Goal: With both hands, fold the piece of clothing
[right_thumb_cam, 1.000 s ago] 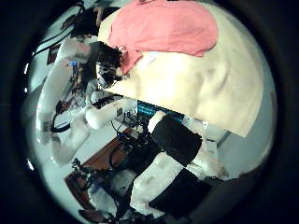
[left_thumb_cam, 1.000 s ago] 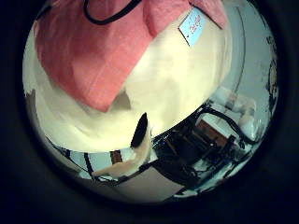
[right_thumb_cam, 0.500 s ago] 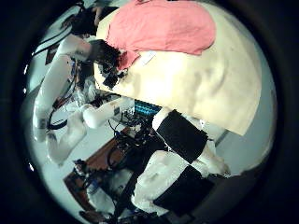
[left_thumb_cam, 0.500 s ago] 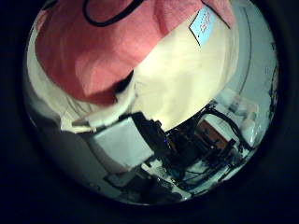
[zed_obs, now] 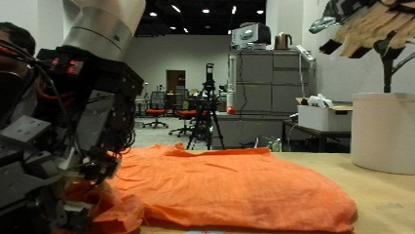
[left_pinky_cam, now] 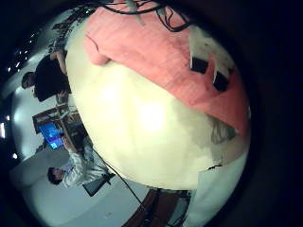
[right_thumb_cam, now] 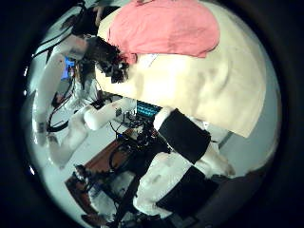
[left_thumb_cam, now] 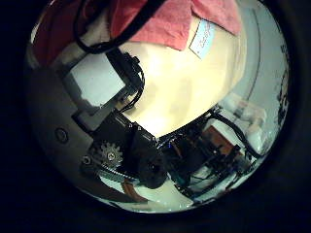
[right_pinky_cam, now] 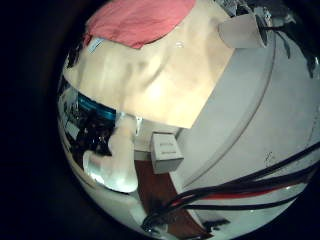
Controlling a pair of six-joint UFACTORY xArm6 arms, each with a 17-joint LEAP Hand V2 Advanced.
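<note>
The orange piece of clothing (zed_obs: 240, 190) is lying flat on the desk (zed_obs: 387, 200), the left hand (zed_obs: 58, 146) is reaching its lower-left corner, probably to grab it, fingers hidden so I cannot tell, while the right hand (zed_obs: 370, 29) is hanging upper right, fingers loosely spread.

The left hand (zed_obs: 58, 146) has its fingers extended over the garment's (zed_obs: 234, 190) edge.
</note>
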